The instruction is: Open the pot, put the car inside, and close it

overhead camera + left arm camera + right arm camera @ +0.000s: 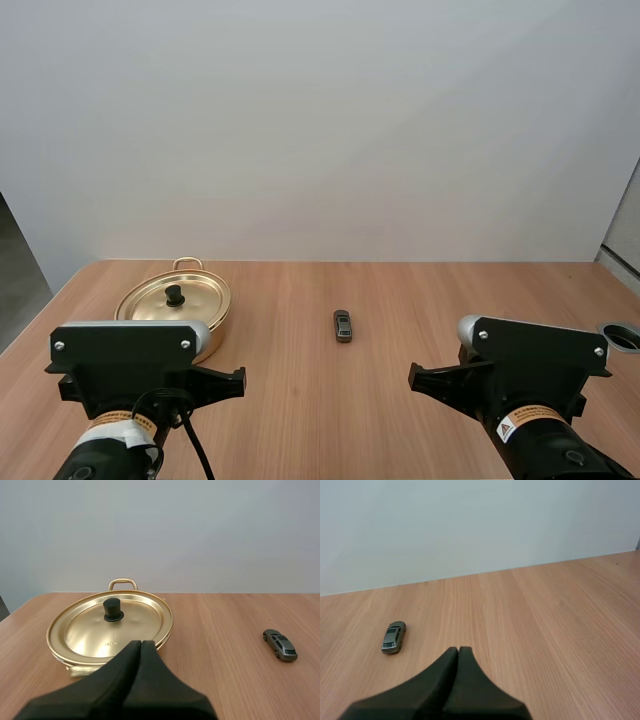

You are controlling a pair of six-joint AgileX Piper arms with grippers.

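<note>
I count two claws, one pot, one lid and one toy car on the wooden surface (300, 410). My left claw (140, 642) is clenched on nothing, its two black fingers pressed together into one dark wedge that points at the near edge of the pot (221, 325). That single gold-coloured pot stands at the left of the surface. Its one lid (95, 632) sits flat on it, with one black knob (113, 610) at the centre and one loop handle (122, 584) showing at the far rim. To the right, well apart from the pot and near the middle of the surface, the one small grey toy car (343, 325) rests on its wheels, lying lengthwise away from me and touched by nothing. Farther right, my right claw (458, 649) is clenched and empty too, its fingers closed into one wedge above bare wood, with the car off to its left. One round hole (622, 337) sits at the surface's right edge.
</note>
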